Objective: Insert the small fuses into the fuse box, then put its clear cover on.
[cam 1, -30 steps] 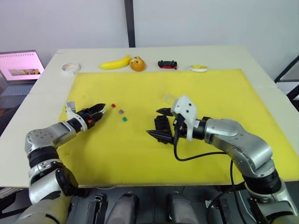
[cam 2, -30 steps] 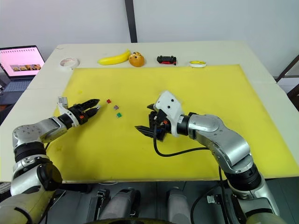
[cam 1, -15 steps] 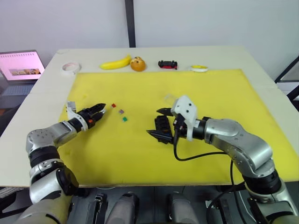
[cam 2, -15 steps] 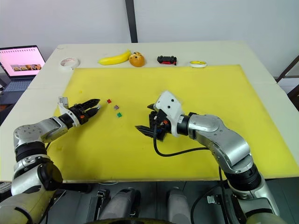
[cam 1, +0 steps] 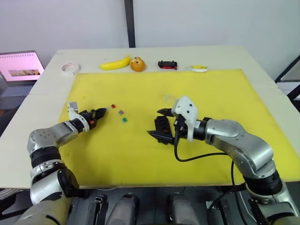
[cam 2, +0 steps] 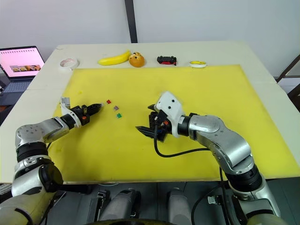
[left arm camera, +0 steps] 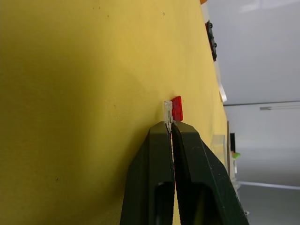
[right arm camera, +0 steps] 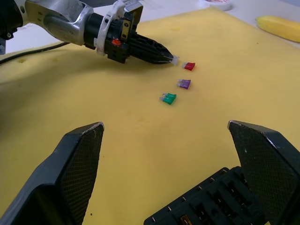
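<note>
Left gripper (left arm camera: pixel 170 125): we see it pinching a clear fuse (left arm camera: pixel 167 112) beside the red fuse (left arm camera: pixel 177 108).
Right gripper (right arm camera: pixel 166 133): spread over the box (right arm camera: pixel 213 197).

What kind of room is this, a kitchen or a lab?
Most likely a robot test lab: a yellow mat covers the table, odd props like a banana and toy car line its edge, and a laptop sits alongside.

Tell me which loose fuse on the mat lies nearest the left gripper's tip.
The red fuse, just beyond the left gripper, which pinches a clear chip. The purple fuse and green fuse lie farther off, toward the fuse box.
</note>
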Robot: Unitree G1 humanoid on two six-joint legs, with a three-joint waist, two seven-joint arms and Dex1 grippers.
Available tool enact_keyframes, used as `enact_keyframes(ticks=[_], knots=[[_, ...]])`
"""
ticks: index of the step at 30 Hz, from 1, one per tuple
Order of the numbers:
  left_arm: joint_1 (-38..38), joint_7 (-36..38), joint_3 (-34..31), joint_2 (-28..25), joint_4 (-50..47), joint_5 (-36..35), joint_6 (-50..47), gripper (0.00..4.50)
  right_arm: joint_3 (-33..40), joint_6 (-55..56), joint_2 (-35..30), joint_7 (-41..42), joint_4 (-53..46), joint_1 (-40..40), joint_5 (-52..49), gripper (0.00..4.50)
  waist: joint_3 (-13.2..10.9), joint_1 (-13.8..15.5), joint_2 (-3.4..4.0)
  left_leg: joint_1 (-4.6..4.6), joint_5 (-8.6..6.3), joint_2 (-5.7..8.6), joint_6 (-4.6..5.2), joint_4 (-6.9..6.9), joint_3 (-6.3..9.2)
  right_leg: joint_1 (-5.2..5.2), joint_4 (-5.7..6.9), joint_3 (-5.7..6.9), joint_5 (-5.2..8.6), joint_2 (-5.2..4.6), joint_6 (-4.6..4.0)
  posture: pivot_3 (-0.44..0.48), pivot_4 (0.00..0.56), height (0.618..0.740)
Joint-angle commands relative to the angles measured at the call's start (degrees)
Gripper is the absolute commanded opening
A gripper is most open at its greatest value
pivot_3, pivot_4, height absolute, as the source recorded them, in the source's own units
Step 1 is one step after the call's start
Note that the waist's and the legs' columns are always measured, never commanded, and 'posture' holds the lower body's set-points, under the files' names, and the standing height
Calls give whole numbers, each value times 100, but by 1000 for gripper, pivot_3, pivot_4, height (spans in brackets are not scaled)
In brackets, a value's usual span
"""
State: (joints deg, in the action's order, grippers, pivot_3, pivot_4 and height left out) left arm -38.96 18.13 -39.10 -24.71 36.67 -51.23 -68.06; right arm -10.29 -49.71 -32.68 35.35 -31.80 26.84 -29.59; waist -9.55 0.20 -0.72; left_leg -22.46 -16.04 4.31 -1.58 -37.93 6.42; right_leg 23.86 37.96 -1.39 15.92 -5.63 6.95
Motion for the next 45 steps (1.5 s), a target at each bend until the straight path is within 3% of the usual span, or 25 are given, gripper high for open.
enact_keyframes(ticks=[1, 11, 15, 19, 33, 45], knots=[[136, -39, -2, -66, 149, 85, 11, 87, 150, 49, -42, 13, -149, 29, -12, 4500, 0, -3, 0, 0, 0, 0, 0, 0, 0, 0, 0, 0, 0, 0, 0, 0, 150, 740], [176, -13, -474, -470, -1501, -1116, -1428, 87, 706, -277, 130, -71, -187, 3, -615, 4500, -9, -102, -16, -42, 7, -6, -13, 5, 2, 50, 3, -3, 0, 2, 0, 0, 150, 740], [-98, 57, -545, -575, -2354, -2036, -2234, 87, 1199, -683, 458, -279, -57, 204, -1296, 4500, -11, -100, -19, -71, 18, -5, -32, -2, 4, 71, 3, -1, 0, 1, -1, 0, 150, 740], [-362, 68, -259, -444, -2702, -2832, -2444, 87, 1512, -1024, 898, -650, 98, 501, -1903, 4500, -12, -86, -20, -75, 20, -2, -35, -7, 9, 70, 2, 2, -1, 0, -1, 0, 150, 740], [-451, -1021, 918, 305, -2629, -4578, -1381, 87, 2379, -1486, 2434, -3182, 703, 846, -4116, 4500, -11, -107, -19, -76, 23, -4, -39, -6, 7, 76, 4, -2, -1, 1, -2, 0, 150, 740], [-67, -1709, 1885, 298, -3083, -5599, -331, 87, 2227, -962, 2467, -4319, 868, 869, -5123, 4500, -11, -118, -18, -80, 23, -4, -39, -6, 3, 80, 7, -5, -1, 4, -2, 0, 150, 740]])
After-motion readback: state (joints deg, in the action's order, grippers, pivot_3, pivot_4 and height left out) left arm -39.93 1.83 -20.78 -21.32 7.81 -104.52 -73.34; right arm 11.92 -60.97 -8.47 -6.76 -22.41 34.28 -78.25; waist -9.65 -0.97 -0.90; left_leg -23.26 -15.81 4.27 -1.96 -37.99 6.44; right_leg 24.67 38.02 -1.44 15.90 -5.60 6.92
